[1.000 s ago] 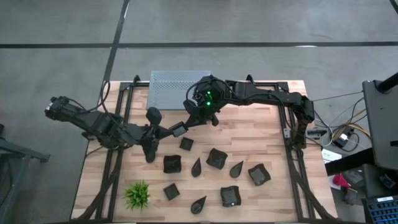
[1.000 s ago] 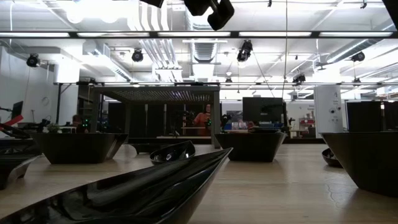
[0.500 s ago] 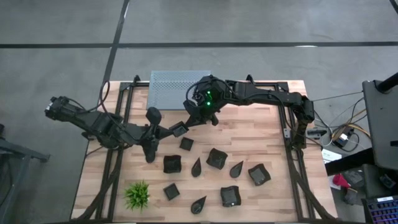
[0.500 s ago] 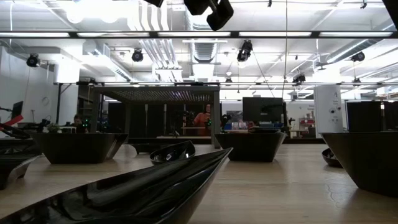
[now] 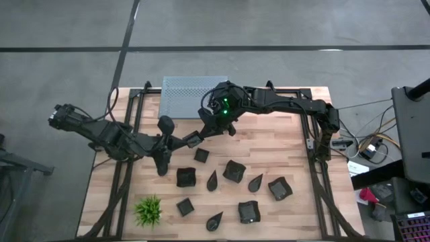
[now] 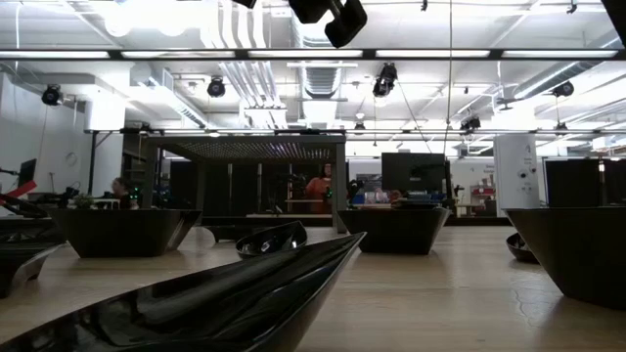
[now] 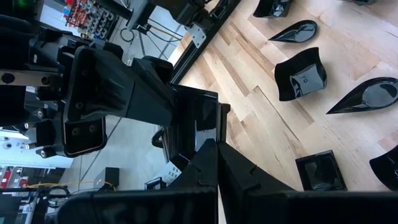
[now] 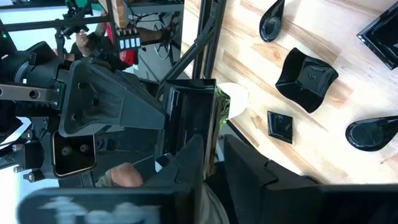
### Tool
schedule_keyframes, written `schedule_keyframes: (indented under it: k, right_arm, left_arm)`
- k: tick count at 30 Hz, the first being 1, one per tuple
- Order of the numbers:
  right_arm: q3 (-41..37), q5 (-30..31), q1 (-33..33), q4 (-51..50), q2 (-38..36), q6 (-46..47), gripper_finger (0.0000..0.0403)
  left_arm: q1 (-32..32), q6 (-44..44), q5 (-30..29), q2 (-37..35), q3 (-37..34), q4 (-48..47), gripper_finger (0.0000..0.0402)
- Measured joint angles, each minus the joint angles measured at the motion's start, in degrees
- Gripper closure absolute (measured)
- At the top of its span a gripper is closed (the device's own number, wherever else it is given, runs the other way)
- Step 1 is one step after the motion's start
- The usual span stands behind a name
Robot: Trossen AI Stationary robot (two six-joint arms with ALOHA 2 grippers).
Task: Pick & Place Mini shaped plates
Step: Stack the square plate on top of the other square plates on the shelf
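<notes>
Aloft, the left gripper's jaws clamped on one glossy square plate (image 5: 195,138), the right gripper's slightly open around its edge.

A light wooden table top (image 5: 282,144) of butcher-block strips sits on a black metal frame (image 5: 134,111) whose bars show along its nine and three o'clock edges. At the table's twelve o'clock edge, toward eleven, lies a grey perforated metal panel (image 5: 181,94). A small spiky green plant (image 5: 148,210) stands near the seven o'clock corner. Around the table is grey concrete floor (image 5: 67,67) crossed by dark lines. Off the three o'clock side, cables (image 5: 369,144) trail toward dark equipment (image 5: 410,121). In the low view, ceiling strip lights (image 6: 323,54) run overhead, and a person in orange (image 6: 318,188) stands far behind the table.
</notes>
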Motion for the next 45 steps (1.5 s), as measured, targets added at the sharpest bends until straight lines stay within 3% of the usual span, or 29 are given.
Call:
schedule_keyframes:
  k: [6, 15, 30, 45]
  right_arm:
    - [0.0, 0.0, 0.0, 0.0, 0.0, 0.2, 0.0324]
    - [-0.5, -0.6, 0.0, 0.1, 0.0, 0.2, 0.0389]
    - [-0.9, -0.8, 0.0, 0.9, 0.0, -0.2, 0.0394]
    - [-0.9, -0.7, 0.1, 1.6, 0.0, -0.5, 0.0395]
  left_arm:
    - [0.0, 0.2, 0.0, 0.0, 0.0, 0.2, 0.0401]
    - [0.0, 0.1, 0.0, 0.0, 0.0, 0.3, 0.0402]
    - [0.1, -2.3, 0.8, -0.1, 0.2, 5.8, 0.0397]
    - [0.1, -3.6, 1.2, -0.6, 0.3, 6.0, 0.0277]
